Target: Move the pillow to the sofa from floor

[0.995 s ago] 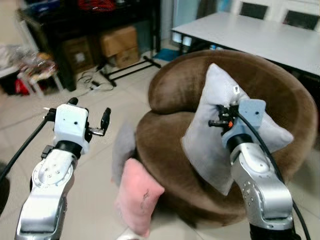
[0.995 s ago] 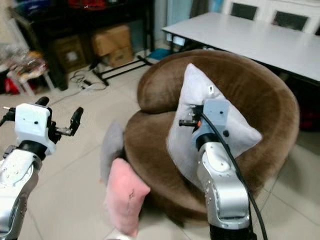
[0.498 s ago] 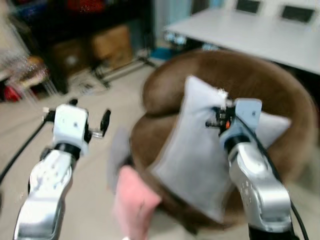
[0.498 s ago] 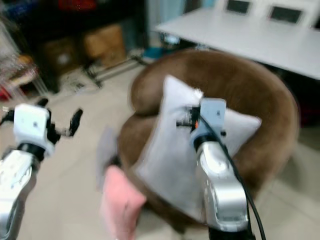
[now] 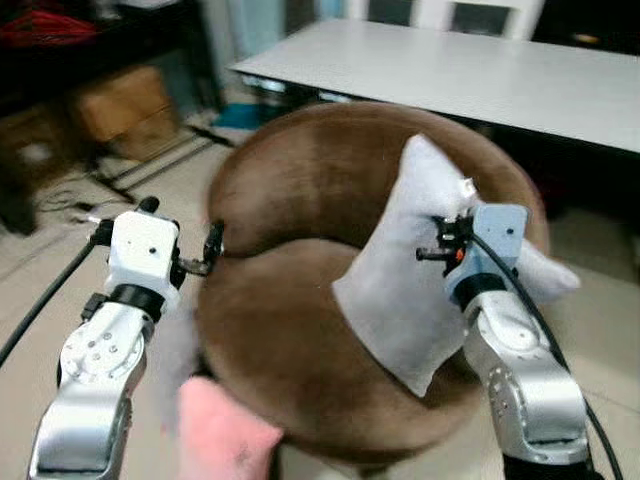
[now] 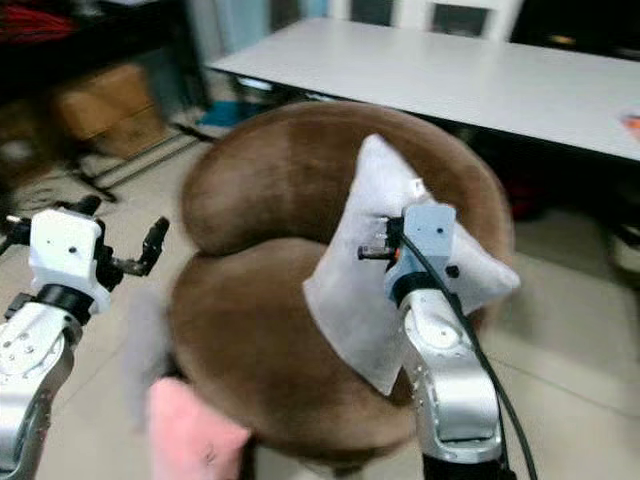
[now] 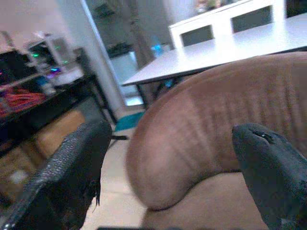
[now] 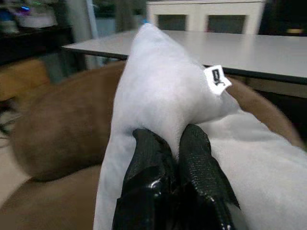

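Note:
A grey pillow [image 5: 400,290] hangs tilted over the seat of the round brown sofa [image 5: 280,330]. My right gripper [image 5: 436,250] is shut on the pillow's upper part, near its small white tag [image 8: 217,79]. In the right wrist view both black fingers [image 8: 148,153] pinch the grey fabric [image 8: 163,91]. My left gripper [image 5: 182,225] is held up at the sofa's left side, open and empty. Its two fingers [image 7: 72,167] frame the sofa's backrest [image 7: 201,129].
A pink pillow [image 5: 215,435] lies on the tiled floor at the sofa's front left, with a blurred grey cushion [image 5: 175,355] beside it. A long white table [image 5: 480,70] stands behind the sofa. Cardboard boxes [image 5: 115,100] and a dark shelf sit at the far left.
The camera has swung, so the sofa now sits further left and more central. The right gripper stays shut on the grey pillow, which still hangs about as high over the seat. The left arm keeps its pose.

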Robot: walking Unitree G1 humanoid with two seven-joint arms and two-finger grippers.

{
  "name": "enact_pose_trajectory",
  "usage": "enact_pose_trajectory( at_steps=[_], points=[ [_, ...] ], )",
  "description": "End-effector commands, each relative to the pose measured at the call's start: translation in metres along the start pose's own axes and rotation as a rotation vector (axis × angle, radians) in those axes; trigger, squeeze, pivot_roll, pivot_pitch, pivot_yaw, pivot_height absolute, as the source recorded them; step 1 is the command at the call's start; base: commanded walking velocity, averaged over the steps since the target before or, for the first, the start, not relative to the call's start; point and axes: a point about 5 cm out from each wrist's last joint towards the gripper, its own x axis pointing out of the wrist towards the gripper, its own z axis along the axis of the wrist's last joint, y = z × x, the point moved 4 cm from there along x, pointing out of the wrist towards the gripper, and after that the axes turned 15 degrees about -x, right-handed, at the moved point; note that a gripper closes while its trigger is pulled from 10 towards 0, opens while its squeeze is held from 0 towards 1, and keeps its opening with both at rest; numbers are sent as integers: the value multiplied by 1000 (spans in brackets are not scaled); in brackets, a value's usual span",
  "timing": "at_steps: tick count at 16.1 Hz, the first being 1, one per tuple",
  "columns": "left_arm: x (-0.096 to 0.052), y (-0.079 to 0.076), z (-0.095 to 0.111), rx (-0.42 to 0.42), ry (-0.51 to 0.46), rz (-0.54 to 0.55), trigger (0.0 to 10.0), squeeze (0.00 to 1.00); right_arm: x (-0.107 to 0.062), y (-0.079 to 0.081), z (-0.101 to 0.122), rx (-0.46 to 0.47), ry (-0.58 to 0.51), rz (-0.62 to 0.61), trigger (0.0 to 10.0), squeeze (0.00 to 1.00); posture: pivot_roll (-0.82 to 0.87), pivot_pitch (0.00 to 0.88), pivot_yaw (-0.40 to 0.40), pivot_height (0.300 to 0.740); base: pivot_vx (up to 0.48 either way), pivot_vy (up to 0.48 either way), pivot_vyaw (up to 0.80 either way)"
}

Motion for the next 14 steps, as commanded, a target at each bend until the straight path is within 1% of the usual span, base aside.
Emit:
enact_pose_trajectory(
  at_steps=[1, 4, 6, 8, 12, 13, 14],
  points=[
    [0, -1, 2, 10, -4, -9, 10000, 0, 0, -5, 19, -2, -83, -16, 10000, 0, -4, 0, 37, 740, 311, 0, 0],
    [-1, -1, 2, 15, -4, -6, 10000, 0, 1, -1, 20, -9, -95, 7, 10000, 0, -4, 0, 37, 740, 266, 0, 0],
    [-2, 1, -2, 36, 15, 6, 10000, 0, 0, 5, 23, -2, -113, 46, 10000, 0, -1, 0, 38, 740, 0, 0, 0],
    [-3, -1, -5, 35, 24, 3, 10000, 0, 0, 9, 25, -4, -121, 72, 10000, 0, -2, 0, 38, 740, 0, 0, 0],
    [-5, -3, -9, 56, 47, -19, 10000, 0, 7, 15, 31, 10, -130, 99, 10000, 0, 6, 0, 33, 740, 0, 0, 0],
    [-6, -3, -10, 58, 52, -27, 10000, 0, 11, 18, 33, 23, -123, 110, 10000, 0, 8, 0, 33, 740, 0, 0, 0],
    [-7, -4, -11, 63, 67, -58, 10000, 0, 16, 23, 35, 50, -100, 118, 10000, 0, 9, 0, 33, 740, 0, 0, 0]
  ],
)
